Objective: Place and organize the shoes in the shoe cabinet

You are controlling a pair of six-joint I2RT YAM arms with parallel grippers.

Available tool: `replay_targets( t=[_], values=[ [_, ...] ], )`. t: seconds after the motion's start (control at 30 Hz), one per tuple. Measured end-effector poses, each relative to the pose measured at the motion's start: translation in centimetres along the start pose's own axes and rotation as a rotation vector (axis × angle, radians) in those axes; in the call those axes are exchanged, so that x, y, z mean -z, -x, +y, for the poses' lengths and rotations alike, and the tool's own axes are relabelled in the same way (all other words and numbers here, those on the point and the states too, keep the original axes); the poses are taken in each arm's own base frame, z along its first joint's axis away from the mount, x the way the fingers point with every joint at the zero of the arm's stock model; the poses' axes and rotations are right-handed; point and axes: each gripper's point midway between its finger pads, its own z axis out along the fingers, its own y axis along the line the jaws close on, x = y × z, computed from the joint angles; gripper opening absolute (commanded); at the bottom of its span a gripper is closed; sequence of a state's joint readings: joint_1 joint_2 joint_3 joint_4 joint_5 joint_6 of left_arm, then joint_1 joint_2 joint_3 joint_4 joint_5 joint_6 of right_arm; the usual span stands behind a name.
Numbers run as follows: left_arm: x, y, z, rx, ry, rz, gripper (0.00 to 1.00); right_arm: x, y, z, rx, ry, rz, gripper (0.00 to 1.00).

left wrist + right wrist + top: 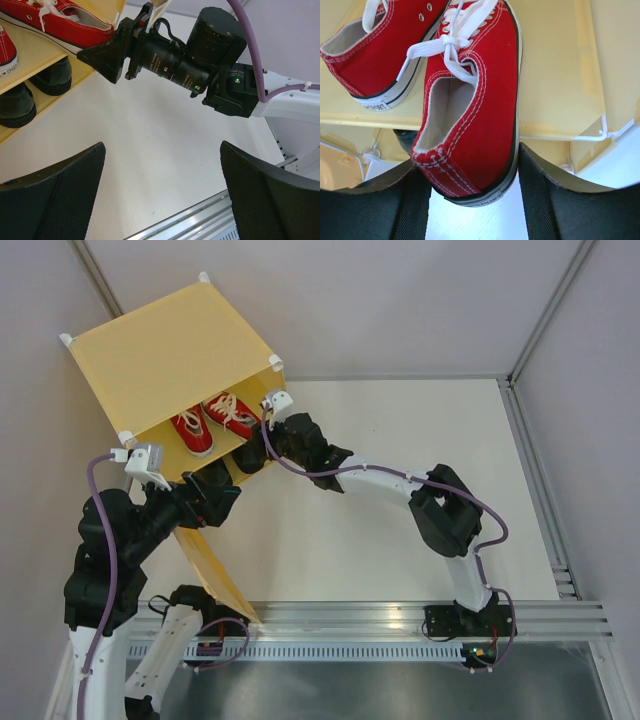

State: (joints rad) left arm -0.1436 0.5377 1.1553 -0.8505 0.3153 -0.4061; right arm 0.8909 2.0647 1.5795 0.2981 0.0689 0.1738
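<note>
Evidently the step in hand is the seating of a red sneaker (475, 90) on the upper shelf (555, 90) of the shoe cabinet (165, 355). It lies beside the second red sneaker (375, 45), but its heel overhangs the shelf's front edge. That heel is bracketed by the right gripper (470, 170), whose fingers (540, 200) appear pressed against both of its sides. The black loafers (20, 100) are stowed on the level below. The left gripper (162, 200) is held spread wide and empty above the table, by the open door (215, 575). To do the step well, the sneaker should be pushed straight back with its sole kept flat until the heel is fully carried and level with its mate. The laces should be left undisturbed, and the hold given up only once the shoe is settled.
</note>
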Motion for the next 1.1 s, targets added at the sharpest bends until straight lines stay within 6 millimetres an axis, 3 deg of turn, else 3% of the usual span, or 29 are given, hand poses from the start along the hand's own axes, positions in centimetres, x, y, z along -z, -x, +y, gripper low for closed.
replay_targets(
  t=[0.37,0.87,1.03,1.1],
  values=[
    [0.0,0.0,0.0,0.0,0.0,0.001,0.98,-2.2,0.4,1.4,-0.031,-0.124,-0.067,0.01],
    [0.0,0.0,0.0,0.0,-0.001,0.0,0.98,-5.6,0.5,1.7,-0.065,-0.152,-0.128,0.01],
    [0.1,0.0,0.0,-0.001,-0.001,0.0,0.98,-6.8,0.6,1.8,-0.066,-0.15,-0.146,0.09],
    [0.1,0.0,0.0,0.0,-0.001,0.0,0.98,-7.2,0.8,1.8,-0.068,-0.149,-0.154,0.27]
  ],
)
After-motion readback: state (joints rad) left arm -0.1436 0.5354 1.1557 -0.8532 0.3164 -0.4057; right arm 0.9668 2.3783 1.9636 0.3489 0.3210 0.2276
